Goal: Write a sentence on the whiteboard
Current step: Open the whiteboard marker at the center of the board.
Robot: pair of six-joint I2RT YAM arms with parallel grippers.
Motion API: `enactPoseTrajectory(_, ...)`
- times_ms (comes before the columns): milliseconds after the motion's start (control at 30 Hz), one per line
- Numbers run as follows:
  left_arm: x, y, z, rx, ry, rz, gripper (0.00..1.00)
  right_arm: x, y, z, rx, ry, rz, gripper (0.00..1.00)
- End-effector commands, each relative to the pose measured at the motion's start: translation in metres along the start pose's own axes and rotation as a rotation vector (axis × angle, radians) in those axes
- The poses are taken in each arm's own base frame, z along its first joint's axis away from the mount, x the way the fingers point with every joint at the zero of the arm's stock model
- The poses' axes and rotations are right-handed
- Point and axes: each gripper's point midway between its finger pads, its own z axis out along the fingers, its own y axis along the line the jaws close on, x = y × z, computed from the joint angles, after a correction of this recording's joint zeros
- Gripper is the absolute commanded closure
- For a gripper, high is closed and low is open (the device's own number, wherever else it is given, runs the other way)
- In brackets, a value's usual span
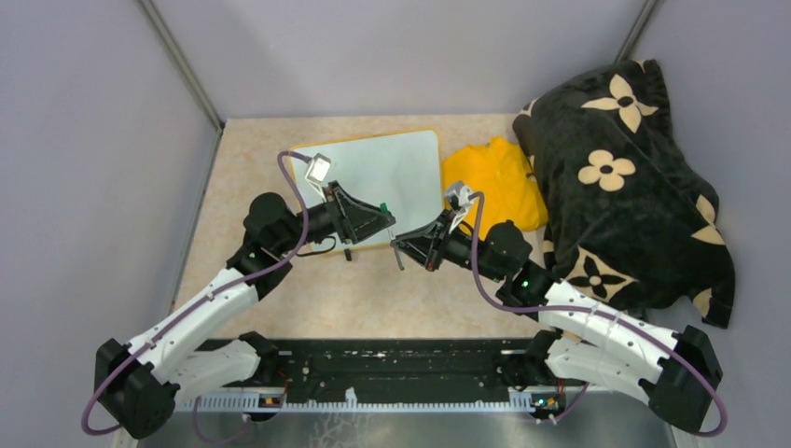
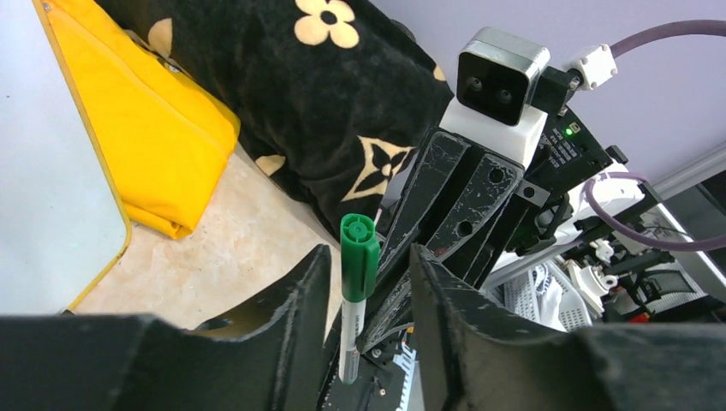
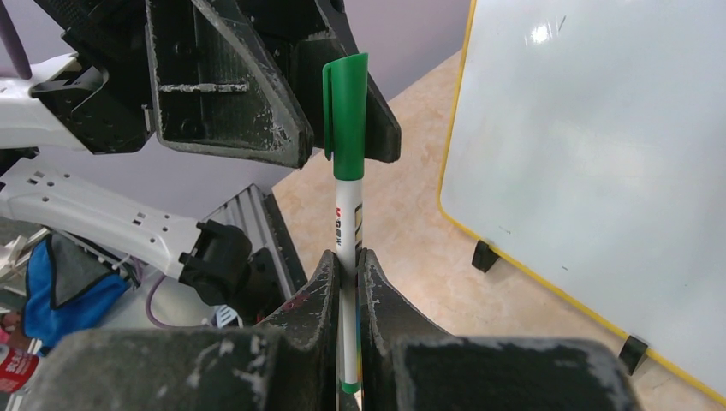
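The whiteboard (image 1: pixel 392 177) lies flat at the back of the table, yellow-framed, its white face (image 3: pixel 599 128) bare; the sentence is not in view. My right gripper (image 3: pixel 348 257) is shut on the white barrel of a marker (image 3: pixel 347 205), green cap pointing away from it. My left gripper (image 2: pixel 370 253) stands open around that green cap (image 2: pixel 360 257), one finger close beside it and a gap at the other. Both grippers meet above the table just in front of the board's near edge (image 1: pixel 387 224).
A plain yellow cloth (image 1: pixel 494 182) lies right of the board. A black blanket with cream flowers (image 1: pixel 634 177) is heaped at the far right. Grey walls close in the left, back and right sides. Bare beige tabletop (image 1: pixel 373 289) lies between the arms.
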Motion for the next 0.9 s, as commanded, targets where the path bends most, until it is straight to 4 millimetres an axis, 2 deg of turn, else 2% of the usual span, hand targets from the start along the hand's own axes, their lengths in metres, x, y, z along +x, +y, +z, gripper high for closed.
enactPoseTrajectory(0,-0.006,-0.012,0.003,0.059,-0.018,0.014,0.59,-0.02,0.019,0.002,-0.064,-0.044,-0.028,1.0)
enactPoseTrajectory(67,-0.005,-0.012,0.002,0.061,-0.018,0.012,0.67,-0.019,0.02,0.002,-0.065,-0.038,-0.031,1.0)
enactPoseTrajectory(233,-0.001,-0.011,0.002,0.07,-0.003,0.012,0.95,-0.018,0.02,0.001,-0.064,-0.03,-0.025,1.0)
enactPoseTrajectory(267,0.0,-0.012,0.001,0.072,-0.001,0.013,1.0,-0.019,0.02,0.001,-0.061,-0.033,-0.016,0.96)
enactPoseTrajectory(367,0.002,-0.012,-0.001,0.075,0.003,0.007,1.0,-0.025,0.022,0.002,-0.058,-0.06,0.041,0.65)
enactPoseTrajectory(433,0.003,-0.013,-0.002,0.08,-0.004,0.001,1.0,-0.03,0.026,0.004,-0.069,-0.079,0.078,0.54)
enactPoseTrajectory(567,0.002,-0.017,-0.005,0.092,-0.02,-0.016,1.0,-0.037,0.035,0.011,-0.116,-0.094,0.139,0.44)
enactPoseTrajectory(700,0.001,-0.022,-0.008,0.11,-0.033,-0.037,1.0,-0.04,0.041,0.017,-0.158,-0.096,0.181,0.45)
enactPoseTrajectory(733,0.001,-0.024,-0.01,0.112,-0.039,-0.042,1.0,-0.042,0.047,0.019,-0.195,-0.1,0.196,0.49)
enactPoseTrajectory(867,-0.001,-0.024,-0.013,0.108,-0.053,-0.04,1.0,-0.042,0.051,0.018,-0.218,-0.102,0.204,0.6)
